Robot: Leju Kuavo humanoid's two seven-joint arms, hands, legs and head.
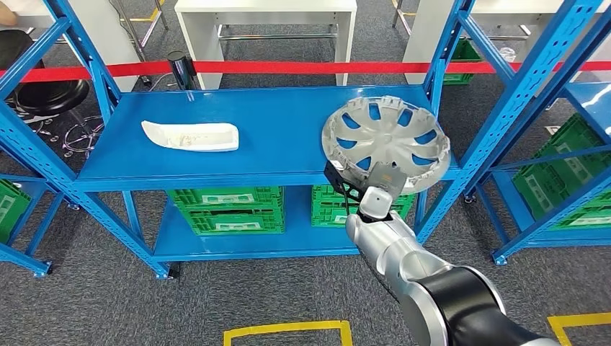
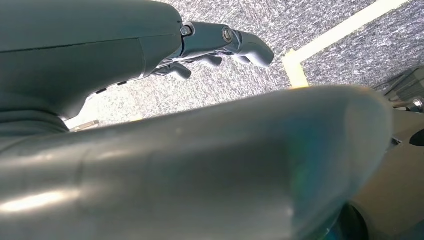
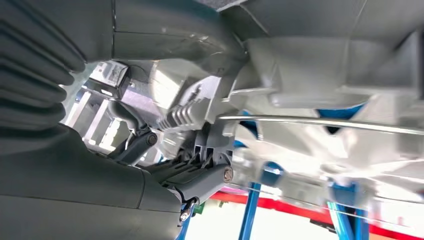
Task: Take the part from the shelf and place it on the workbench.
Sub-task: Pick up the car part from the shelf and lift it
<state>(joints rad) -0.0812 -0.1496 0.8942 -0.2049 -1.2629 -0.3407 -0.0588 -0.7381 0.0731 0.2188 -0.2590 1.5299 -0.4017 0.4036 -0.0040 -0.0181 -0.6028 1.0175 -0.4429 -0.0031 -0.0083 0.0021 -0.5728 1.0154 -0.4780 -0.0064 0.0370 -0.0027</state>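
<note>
Right robot hand (image 1: pixel 360 189) grips the hubcap (image 1: pixel 385 135) (tilted) above shelf edge.

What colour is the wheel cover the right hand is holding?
Silver-grey wheel cover, blue shelf showing through its openings; clearest in the head view.

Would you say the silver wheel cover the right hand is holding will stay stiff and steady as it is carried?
The wheel cover probably stays stiff: it holds its dish shape though the right hand grips one edge only. It looks light, thin and full of cut-outs. Held off-centre at the rim, it may pivot or slip; its surface looks smooth and glossy.
</note>
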